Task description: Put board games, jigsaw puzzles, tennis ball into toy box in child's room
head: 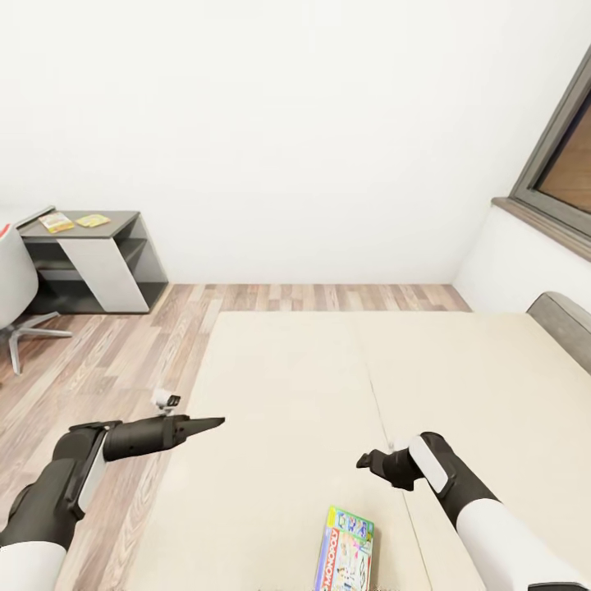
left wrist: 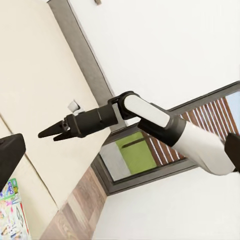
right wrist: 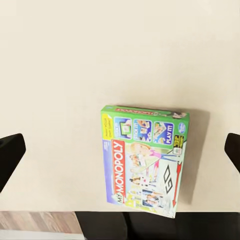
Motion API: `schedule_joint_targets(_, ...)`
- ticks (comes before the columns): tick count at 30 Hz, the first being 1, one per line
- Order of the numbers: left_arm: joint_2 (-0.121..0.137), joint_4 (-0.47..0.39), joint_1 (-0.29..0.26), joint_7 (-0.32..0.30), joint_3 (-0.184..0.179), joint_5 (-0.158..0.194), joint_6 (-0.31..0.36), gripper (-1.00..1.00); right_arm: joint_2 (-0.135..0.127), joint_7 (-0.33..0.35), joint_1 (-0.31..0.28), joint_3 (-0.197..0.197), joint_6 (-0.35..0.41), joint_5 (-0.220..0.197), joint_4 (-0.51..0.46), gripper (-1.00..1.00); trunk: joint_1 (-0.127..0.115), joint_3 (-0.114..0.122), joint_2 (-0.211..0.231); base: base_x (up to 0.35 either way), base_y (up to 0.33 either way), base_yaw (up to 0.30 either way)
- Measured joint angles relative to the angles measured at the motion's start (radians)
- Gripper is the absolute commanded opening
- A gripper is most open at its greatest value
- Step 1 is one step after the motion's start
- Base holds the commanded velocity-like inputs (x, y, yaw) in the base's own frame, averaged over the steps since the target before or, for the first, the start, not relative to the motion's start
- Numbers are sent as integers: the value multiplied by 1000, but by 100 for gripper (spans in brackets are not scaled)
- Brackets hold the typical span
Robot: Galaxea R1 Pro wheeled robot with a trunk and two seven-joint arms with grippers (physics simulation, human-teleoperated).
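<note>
Currently at the pick-up stage for the board game (head: 345,552): flat on the bed (head: 312,386), close to the near edge, MONOPOLY print facing up

Check the right tool (head: 376,465): hovering above the mattress near the box, fingers (right wrist: 10,155) spread wide to either side of the box in the right wrist view, nothing held. Check the left tool (head: 209,424): over the bed's left edge, likewise spread going by the left wrist view, empty.

Next move, as a judgement only:
- Lower the right tool towards the box and square the fingers across its narrower side
- Expect little purchase on a flat box sunk into a soft mattress; grip at an edge, or slide it to the bed edge first
- Carry to the counter (head: 123,223) afterwards

Surroundings: note the jigsaw puzzles (head: 56,222) on the low dark section of the counter at far left, a chair (head: 12,283) just beside it, a window (head: 566,156) at right. Treat the chair and the bed corner as likely obstructions on the way across the floor (head: 123,345)
</note>
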Motion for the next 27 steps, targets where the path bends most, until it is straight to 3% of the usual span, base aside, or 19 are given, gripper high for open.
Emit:
schedule_joint_targets(4, 4, -5, 5, 0, 6, 3, -9, 100, 0, 0, 0, -1, 1, 0, 0, 100, 0, -7, 0, 0, 0, 0)
schedule_joint_targets(11, 7, -1, 8, 0, 61, 1, -7, 100, 1, 1, 0, -1, 3, 0, 2, 100, 0, -18, 0, 0, 0, 0)
schedule_joint_targets(27, 9, 1, 9, 0, 72, -5, -5, 100, 2, 1, 0, -1, 6, -2, 2, 100, 0, -45, 0, 0, 0, 0)
